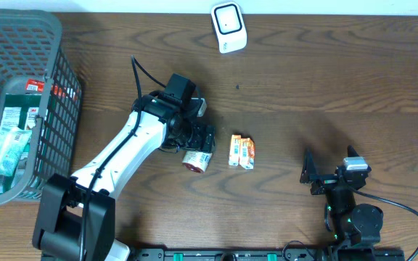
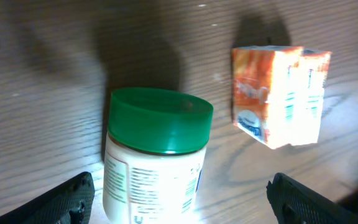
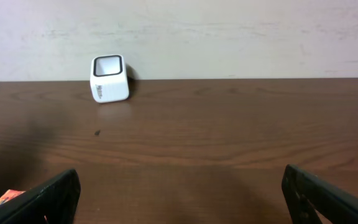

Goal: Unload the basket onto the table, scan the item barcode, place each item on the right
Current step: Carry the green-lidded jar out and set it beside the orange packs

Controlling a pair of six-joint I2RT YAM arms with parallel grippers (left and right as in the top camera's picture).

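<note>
Left tool spread wide, straddling green-lidded jar.

You see a jar with a plain green lid and a white label of fine black print, with a touch of blue at its edge. Right of the jar, the carton is orange and white with a blue oval. Beyond the jar, the scanner is white with a black window. Left of the jar, the basket is grey mesh. The table is dark brown with wavy grain.
</note>
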